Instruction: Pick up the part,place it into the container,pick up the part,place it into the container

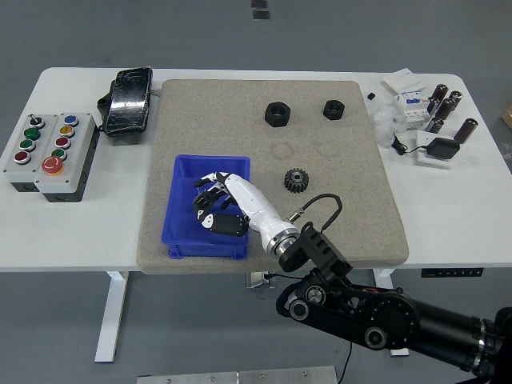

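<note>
Black gear (296, 179) (free) beside robot hand (218, 203)

1. No text, label, brand or number can be read anywhere on the white table (72, 232).
2. The small white boxes (406, 90) at the far right show only blurred print.

That right hand (220, 205) is glossy white across the back, with black jointed fingers (206, 202). Behind it sits a silver metal wrist ring (280, 238), then a chunky black wrist block (310, 250). A thin black cable (320, 205) loops up off the wrist. The arm (384, 316) itself is all black, thick and rounded, with round joint caps showing pale centres.
</note>
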You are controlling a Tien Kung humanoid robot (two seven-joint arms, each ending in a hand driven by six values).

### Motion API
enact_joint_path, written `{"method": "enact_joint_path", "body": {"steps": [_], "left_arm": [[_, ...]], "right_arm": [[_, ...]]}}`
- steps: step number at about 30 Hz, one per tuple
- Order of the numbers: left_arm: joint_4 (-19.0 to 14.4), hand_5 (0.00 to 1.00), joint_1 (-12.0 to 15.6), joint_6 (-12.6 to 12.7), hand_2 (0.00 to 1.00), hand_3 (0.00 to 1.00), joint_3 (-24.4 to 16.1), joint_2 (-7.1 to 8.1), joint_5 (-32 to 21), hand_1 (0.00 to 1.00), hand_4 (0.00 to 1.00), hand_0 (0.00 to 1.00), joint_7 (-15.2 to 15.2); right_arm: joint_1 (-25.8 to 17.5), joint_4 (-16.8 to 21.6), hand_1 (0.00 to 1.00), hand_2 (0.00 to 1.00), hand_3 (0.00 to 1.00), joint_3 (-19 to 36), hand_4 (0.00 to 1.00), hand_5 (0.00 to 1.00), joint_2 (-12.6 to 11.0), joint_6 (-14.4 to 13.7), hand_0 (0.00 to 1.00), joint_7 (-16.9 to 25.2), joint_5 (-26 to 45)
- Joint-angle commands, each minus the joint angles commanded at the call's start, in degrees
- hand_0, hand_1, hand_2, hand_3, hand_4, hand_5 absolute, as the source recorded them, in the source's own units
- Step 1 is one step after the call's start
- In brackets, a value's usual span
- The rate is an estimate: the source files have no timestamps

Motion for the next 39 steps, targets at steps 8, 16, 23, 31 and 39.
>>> {"method": "enact_joint_path", "body": {"steps": [8, 16, 23, 31, 39], "left_arm": [[0.0, 0.885, -0.07, -0.02, 0.678, 0.763, 0.15, -0.03, -0.07, 0.677, 0.805, 0.713, -0.21], [0.0, 0.883, -0.01, 0.01, 0.678, 0.76, 0.16, -0.09, -0.12, 0.677, 0.805, 0.713, -0.31], [0.0, 0.882, -0.11, -0.01, 0.677, 0.759, 0.31, -0.16, -0.18, 0.675, 0.804, 0.71, -0.38], [0.0, 0.878, -0.39, -0.05, 0.675, 0.749, 0.39, -0.2, -0.06, 0.672, 0.803, 0.708, -0.48], [0.0, 0.878, -0.38, -0.04, 0.674, 0.745, 0.06, -0.2, 0.43, 0.672, 0.803, 0.708, -0.36]], "right_arm": [[-0.09, -0.08, 0.649, 0.651, 0.777, 0.17, 0.754, 0.026, 0.1, -0.08, 0.555, 1.24, 0.65], [-0.74, 0.72, 0.648, 0.65, 0.769, 5.99, 0.767, 0.053, -0.35, -3.47, 0.54, -0.73, -5.32], [2.05, -4.6, 0.644, 0.665, 0.757, 12.41, 0.779, 0.081, -2.91, -0.54, 0.531, -10.99, -17.67], [4.79, -12.82, 0.682, 0.773, 0.799, 10.18, 0.853, 0.203, -1.8, 8.66, 0.54, -20.67, -28.39], [6.01, -16.22, 0.686, 0.775, 0.792, 9.5, 0.94, 0.347, -1.41, 14.88, 0.543, -21.85, -27.76]]}}
